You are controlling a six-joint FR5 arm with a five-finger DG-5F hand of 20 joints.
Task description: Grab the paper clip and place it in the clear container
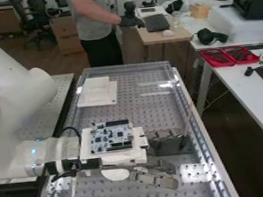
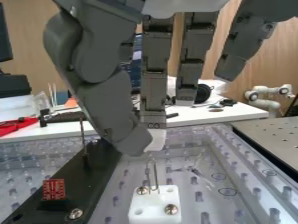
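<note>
Robot hand [image 1: 155, 180]: fingers straight, spread apart | paper clip [image 2: 156, 177]: upright in white block [image 2: 154, 209], near thumb tip | white plates [image 1: 97, 92]: on perforated counter [image 1: 153, 105]

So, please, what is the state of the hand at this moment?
Hand: open, holding nothing; the paper clip stands in the white block.
</note>
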